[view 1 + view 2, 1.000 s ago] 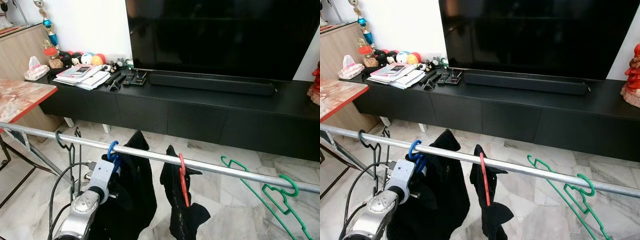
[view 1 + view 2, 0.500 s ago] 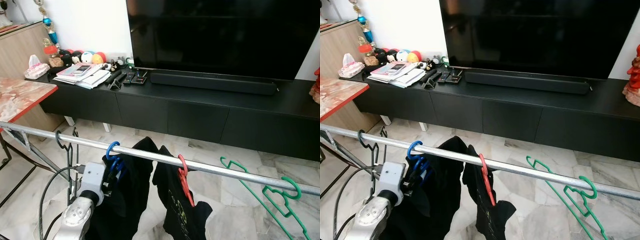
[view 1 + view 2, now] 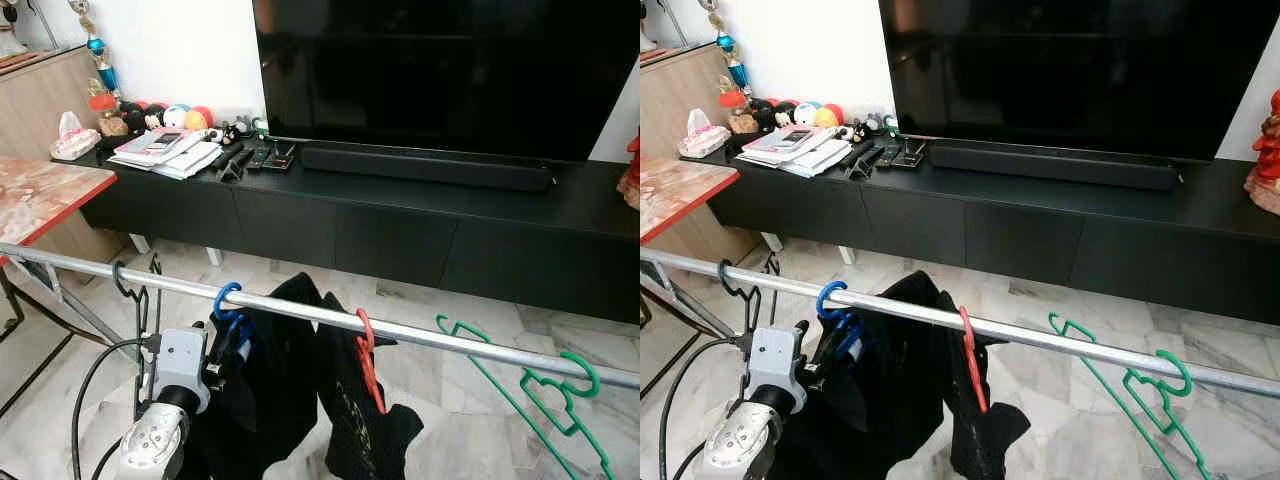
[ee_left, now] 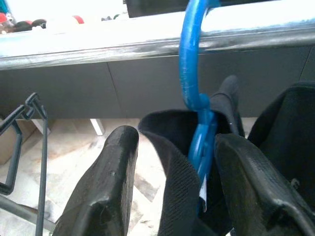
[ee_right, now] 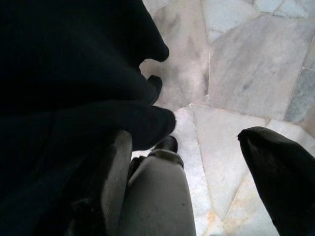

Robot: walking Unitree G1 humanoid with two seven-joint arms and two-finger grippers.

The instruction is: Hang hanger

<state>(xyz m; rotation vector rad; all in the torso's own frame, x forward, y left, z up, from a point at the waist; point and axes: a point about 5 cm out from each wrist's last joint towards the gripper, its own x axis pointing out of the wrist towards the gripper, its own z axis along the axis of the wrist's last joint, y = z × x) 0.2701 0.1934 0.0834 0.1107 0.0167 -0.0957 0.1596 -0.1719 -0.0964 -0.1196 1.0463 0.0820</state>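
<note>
The blue hanger (image 3: 226, 305), carrying a black garment (image 3: 270, 390), hangs by its hook over the metal rail (image 3: 420, 333) in the lower left of the frame. The left gripper (image 4: 170, 169) sits just below the rail, its fingers (image 4: 106, 191) spread open on either side of the hanger's neck and the garment's collar, not clamped. To the right on the rail hang a red hanger (image 3: 366, 352) with another dark garment and one green hanger (image 3: 560, 395). The right gripper (image 5: 197, 162) hangs low over the marble floor (image 5: 246, 64), fingers apart, beside dark cloth.
</note>
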